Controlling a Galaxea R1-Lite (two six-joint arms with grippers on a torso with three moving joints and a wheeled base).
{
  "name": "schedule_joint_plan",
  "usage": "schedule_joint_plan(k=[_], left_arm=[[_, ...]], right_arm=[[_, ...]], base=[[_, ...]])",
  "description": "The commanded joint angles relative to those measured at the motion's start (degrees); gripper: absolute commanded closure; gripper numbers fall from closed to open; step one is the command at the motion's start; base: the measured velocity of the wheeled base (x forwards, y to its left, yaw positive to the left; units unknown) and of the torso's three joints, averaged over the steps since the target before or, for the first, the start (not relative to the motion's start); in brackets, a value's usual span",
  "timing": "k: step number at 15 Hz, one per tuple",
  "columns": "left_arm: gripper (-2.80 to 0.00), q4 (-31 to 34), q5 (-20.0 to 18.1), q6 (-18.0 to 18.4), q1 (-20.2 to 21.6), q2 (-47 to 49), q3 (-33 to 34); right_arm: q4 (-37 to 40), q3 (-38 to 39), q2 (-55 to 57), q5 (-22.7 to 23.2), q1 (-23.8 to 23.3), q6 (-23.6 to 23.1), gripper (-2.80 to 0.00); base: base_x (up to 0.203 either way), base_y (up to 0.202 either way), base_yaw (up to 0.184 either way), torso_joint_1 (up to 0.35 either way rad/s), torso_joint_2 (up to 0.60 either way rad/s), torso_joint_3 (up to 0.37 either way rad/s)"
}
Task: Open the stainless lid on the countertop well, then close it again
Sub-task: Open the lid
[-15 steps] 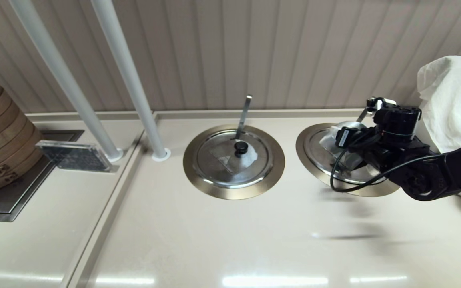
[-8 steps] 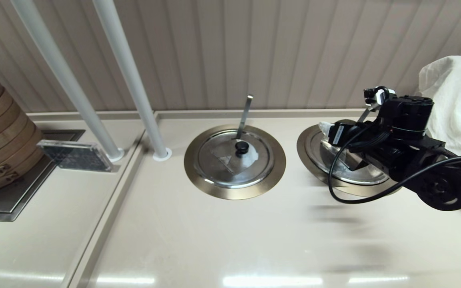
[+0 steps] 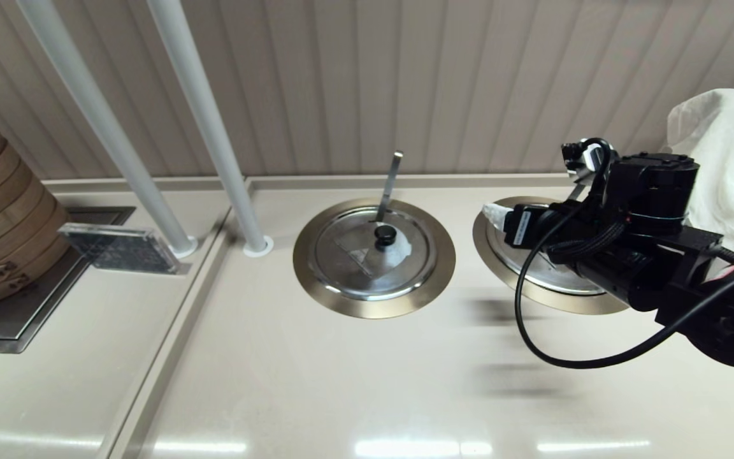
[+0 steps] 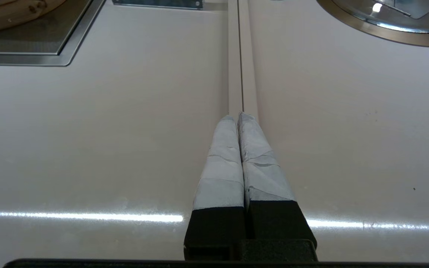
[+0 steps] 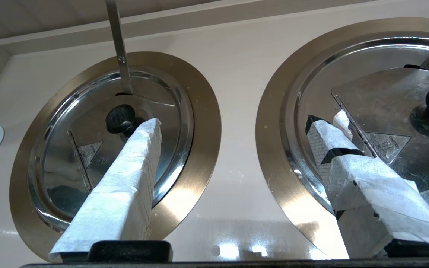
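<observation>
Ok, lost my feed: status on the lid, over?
Right gripper open, empty, raised beside the stainless lid. Left gripper shut, parked over the counter seam. Lid seated flat on the countertop well. Nothing in the way.

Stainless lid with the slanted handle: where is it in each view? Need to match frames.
Head view: the stainless lid sits at right, mostly hidden behind the right arm.
Left wrist view: not in it.
Right wrist view: it fills the right side, knob near the picture's edge.
Shared landmark: the twin lid with the near-upright handle, beside it.
</observation>
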Motion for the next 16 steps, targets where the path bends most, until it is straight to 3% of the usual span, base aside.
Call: schedule_joint_plan(k=[1, 5, 8, 9, 11, 13, 16], left_arm=[[0.00, 0.0, 0.0, 0.0, 0.0, 0.0, 0.0], [0.00, 0.0, 0.0, 0.0, 0.0, 0.0, 0.0], [0.00, 0.0, 0.0, 0.0, 0.0, 0.0, 0.0], [0.00, 0.0, 0.0, 0.0, 0.0, 0.0, 0.0], [0.00, 0.0, 0.0, 0.0, 0.0, 0.0, 0.0], [0.00, 0.0, 0.0, 0.0, 0.0, 0.0, 0.0], [0.00, 0.0, 0.0, 0.0, 0.0, 0.0, 0.0]], right_arm=[[-0.2, -0.7, -0.3, -0.3, -0.9, 0.0, -2.80], [-0.3, -4.1, 4.8, 2.0, -11.7, 0.1, -2.80], [-0.5, -4.3, 7.9, 19.0, -22.0, 0.4, -2.80], [-0.9, -4.1, 9.9, 21.0, -23.4, 0.0, -2.80], [-5.0, -3.4, 13.4, 20.9, -24.5, -1.8, -2.80], [-12.9, -0.1, 17.0, 21.4, -25.5, -6.1, -2.80], [-26.5, 3.4, 22.6, 25.7, -27.6, -12.5, -2.80]], base=[[0.000, 0.000, 0.000, 0.000, 0.00, 0.000], [0.000, 0.000, 0.000, 0.000, 0.00, 0.000], [0.000, 0.000, 0.000, 0.000, 0.00, 0.000], [0.000, 0.000, 0.000, 0.000, 0.00, 0.000], [0.000, 0.000, 0.000, 0.000, 0.00, 0.000], [0.000, 0.000, 0.000, 0.000, 0.00, 0.000], [0.000, 0.000, 0.000, 0.000, 0.00, 0.000]])
